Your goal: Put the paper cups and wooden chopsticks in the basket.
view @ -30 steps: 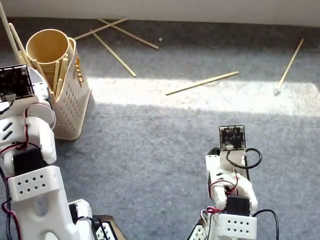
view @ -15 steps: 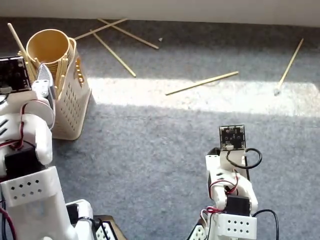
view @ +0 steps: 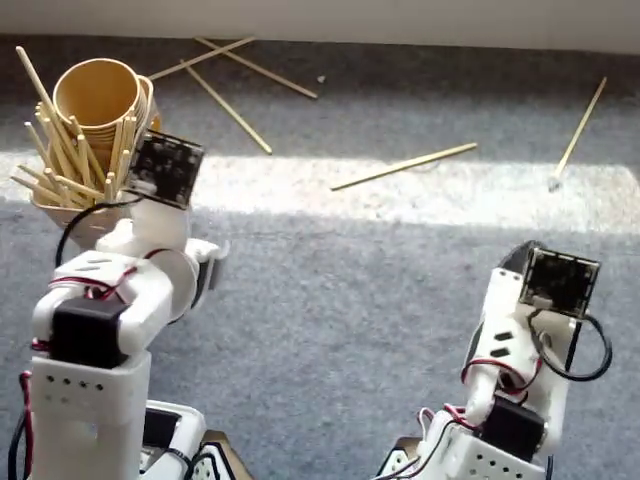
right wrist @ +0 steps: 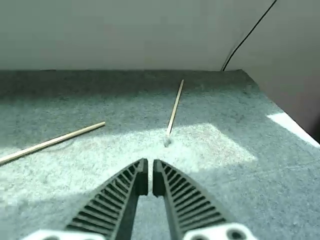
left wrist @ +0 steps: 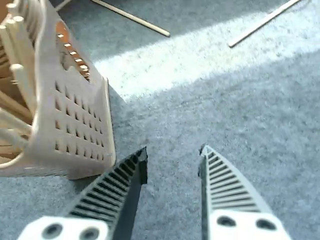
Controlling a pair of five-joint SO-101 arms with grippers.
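A grey carpeted table top (view: 330,300) is crossed by a band of sunlight, and loose wooden chopsticks (view: 230,105) are scattered over it. The paper cups (view: 97,95) are stood in the basket (left wrist: 75,130) at the left. The right gripper (right wrist: 150,177) is held almost shut and empty. The far-right chopstick (right wrist: 175,107) lies ahead, its long axis running nearly straight away, so it would likely be closed on crosswise. The left gripper (left wrist: 172,155), spread open and empty beside the basket, is judged farther off.
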